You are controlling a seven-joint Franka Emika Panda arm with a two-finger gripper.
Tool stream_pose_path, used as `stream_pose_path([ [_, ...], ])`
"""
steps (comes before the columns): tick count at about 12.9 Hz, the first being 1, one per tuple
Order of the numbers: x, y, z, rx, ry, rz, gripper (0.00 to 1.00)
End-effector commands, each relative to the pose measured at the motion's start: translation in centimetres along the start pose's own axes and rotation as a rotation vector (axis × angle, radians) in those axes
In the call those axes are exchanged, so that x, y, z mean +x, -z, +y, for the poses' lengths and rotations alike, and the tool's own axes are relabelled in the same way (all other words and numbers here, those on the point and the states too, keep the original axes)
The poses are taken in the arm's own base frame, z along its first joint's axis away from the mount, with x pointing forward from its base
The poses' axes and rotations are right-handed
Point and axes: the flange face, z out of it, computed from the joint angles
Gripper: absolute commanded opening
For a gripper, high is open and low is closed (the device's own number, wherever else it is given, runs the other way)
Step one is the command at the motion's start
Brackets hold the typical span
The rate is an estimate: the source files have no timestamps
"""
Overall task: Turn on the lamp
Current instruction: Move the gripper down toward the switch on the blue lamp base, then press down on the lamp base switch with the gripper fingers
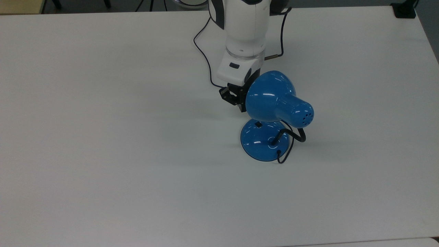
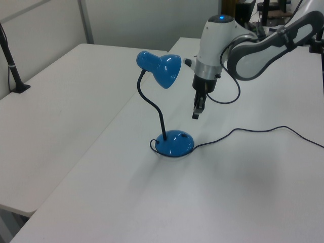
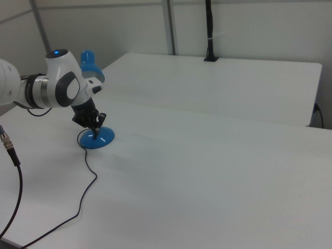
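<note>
Three cameras give me the scene. On the white tabletop (image 1: 103,137) the lamp (image 1: 271,113) stands right of centre in the top view, its blue shade (image 1: 271,96) hanging over the round base (image 1: 262,142) and covering part of it. I see the small black switch (image 1: 258,125) on the base just under the shade's rim, at the base's upper left.

My tool (image 1: 242,107) sits at the shade's left edge in the top view, its lower part cut off by the shade, so from above I cannot judge its height. The left view settles that: the tool (image 2: 195,112) hangs in the air right of the shade (image 2: 163,68), pointing down, above the base (image 2: 174,143) and clear of it. Its fingers read there as one narrow dark tip, pressed together with nothing between them.

In the right view, at the frame's left, the tool (image 3: 95,127) overlaps the base (image 3: 98,139), and the arm covers part of the shade (image 3: 89,60).

I follow the lamp's black cord (image 2: 253,130) across the tabletop toward the right edge of the left view.
</note>
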Motion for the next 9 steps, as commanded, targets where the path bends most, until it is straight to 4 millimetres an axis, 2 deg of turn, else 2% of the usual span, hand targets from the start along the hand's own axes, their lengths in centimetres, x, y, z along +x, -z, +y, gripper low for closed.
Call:
stream_pose_path([
  [1,0.2,-1.7,-1.4,-0.013,0.081,0.021,0.0],
  [4,0.7,-2.1,-2.4,-0.002,0.102,0.069,0.0],
  [9,1.3,-3.1,-2.8,0.007,0.132,0.126,0.0],
])
